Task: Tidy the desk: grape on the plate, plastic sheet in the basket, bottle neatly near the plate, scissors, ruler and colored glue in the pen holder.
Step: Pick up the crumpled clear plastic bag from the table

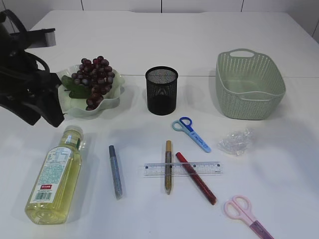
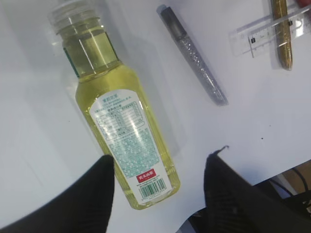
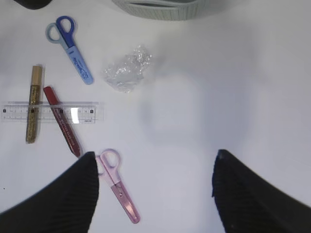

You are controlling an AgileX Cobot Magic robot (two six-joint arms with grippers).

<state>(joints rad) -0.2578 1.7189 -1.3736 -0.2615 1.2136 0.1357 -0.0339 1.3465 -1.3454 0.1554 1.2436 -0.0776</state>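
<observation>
Dark grapes (image 1: 93,79) lie on the pale green plate (image 1: 113,97). A bottle of yellow liquid (image 1: 55,177) lies on its side at the front left. My left gripper (image 2: 160,165) is open and empty above the bottle's base (image 2: 124,131); its arm (image 1: 52,112) shows beside the plate. My right gripper (image 3: 155,162) is open and empty over bare table, with pink scissors (image 3: 119,187) by its left finger. Blue scissors (image 1: 192,133), a crumpled plastic sheet (image 1: 235,141), a clear ruler (image 1: 182,168) and grey (image 1: 115,172), gold (image 1: 168,167) and red (image 1: 196,178) glue pens lie on the table.
A black mesh pen holder (image 1: 161,90) stands at the middle back. A green basket (image 1: 249,84) stands at the back right, with nothing visible inside it. The gold and red glue pens lie across the ruler. The pink scissors (image 1: 247,215) lie near the front right edge.
</observation>
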